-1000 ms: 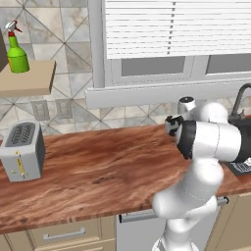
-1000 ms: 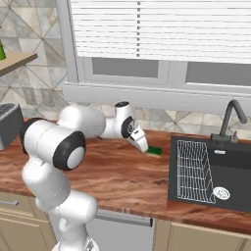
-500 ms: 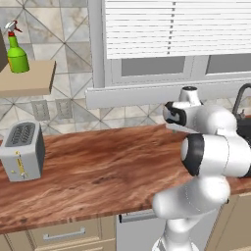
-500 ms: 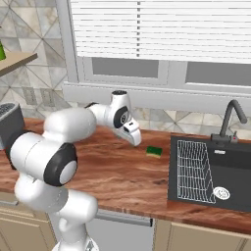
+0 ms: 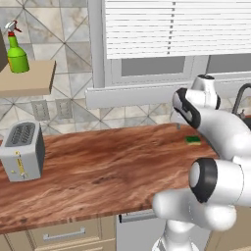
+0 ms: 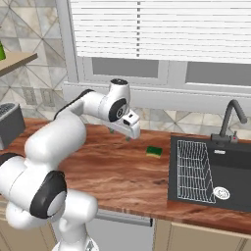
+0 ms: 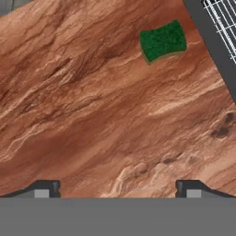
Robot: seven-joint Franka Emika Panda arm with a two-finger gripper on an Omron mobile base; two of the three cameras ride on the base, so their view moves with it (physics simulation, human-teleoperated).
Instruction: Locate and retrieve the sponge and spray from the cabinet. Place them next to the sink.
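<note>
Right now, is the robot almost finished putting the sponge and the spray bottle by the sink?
About halfway. The sponge already lies on the wooden counter just beside the sink, so that part looks done. The gripper hangs open and empty above the counter, holding nothing. What is left is the spray: it stands on the cabinet's side shelf, far from the sink.

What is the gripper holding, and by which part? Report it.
Nothing is held. The gripper is open above the bare wooden counter, and the sponge lies on the counter apart from it, beside the sink.
</note>
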